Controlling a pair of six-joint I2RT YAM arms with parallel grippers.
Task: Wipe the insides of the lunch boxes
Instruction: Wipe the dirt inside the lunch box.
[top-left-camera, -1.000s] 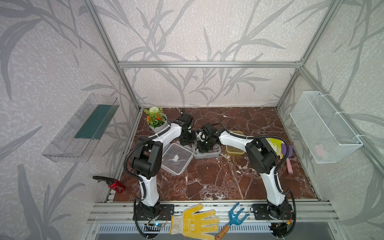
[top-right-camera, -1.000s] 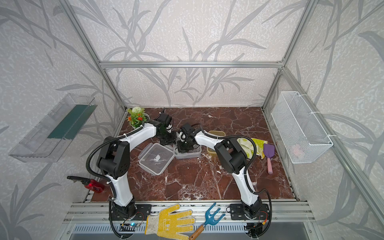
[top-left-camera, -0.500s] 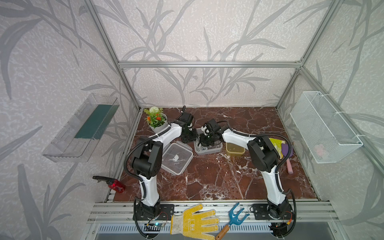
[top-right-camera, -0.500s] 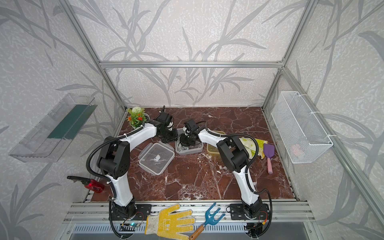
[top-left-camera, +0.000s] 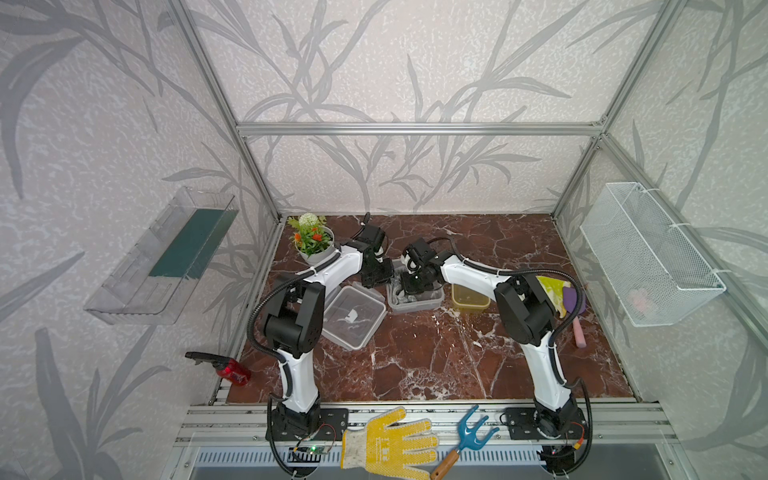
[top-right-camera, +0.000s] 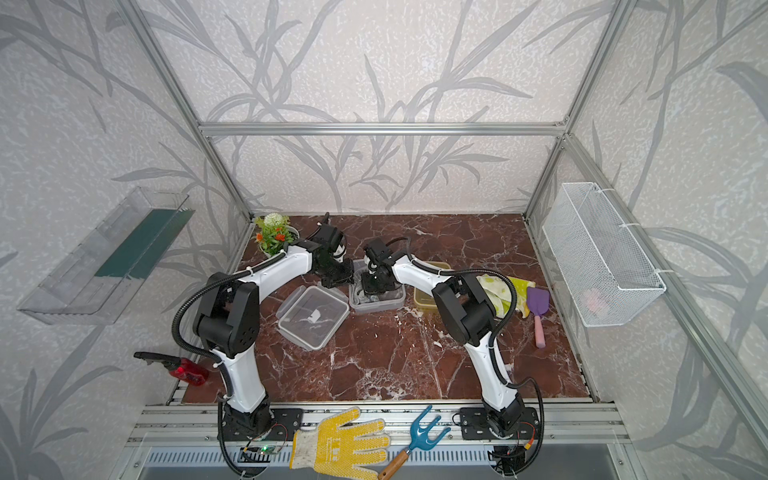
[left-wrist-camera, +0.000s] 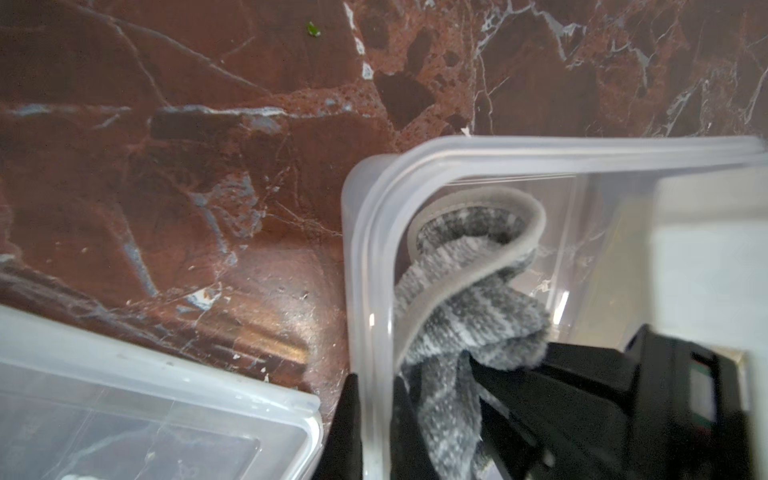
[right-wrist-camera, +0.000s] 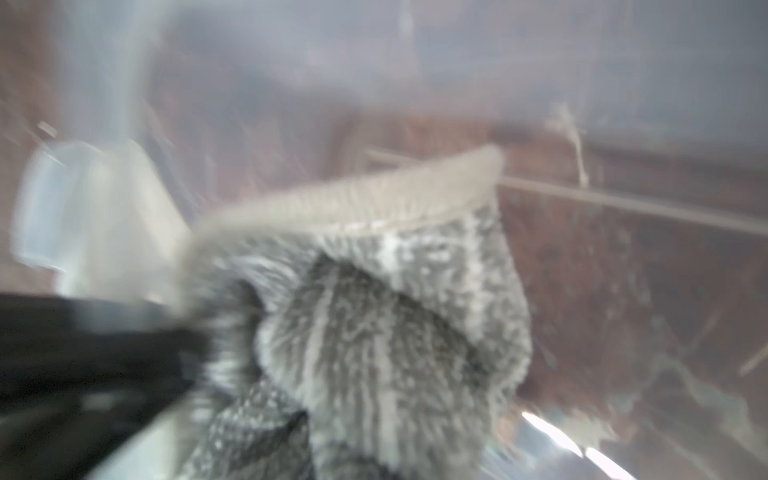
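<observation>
Slippage threatens: left fingers (left-wrist-camera: 351, 424) pinch the ten-o'clock rim of the larger clear greyish plastic lunch box (top-left-camera: 415, 305) on the red-marble worktop (top-left-camera: 415, 365); right fingers (left-wrist-camera: 519, 386) clamp a grey knitted cloth (left-wrist-camera: 469, 307) inside. Scrubbing could jerk it into the smaller translucent amber-yellow box (top-left-camera: 469, 299) at three o'clock.

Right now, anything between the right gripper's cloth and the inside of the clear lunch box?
Nothing visible. The lid lies beside the clear lunch box, and the cloth in the right gripper is inside it.
</observation>
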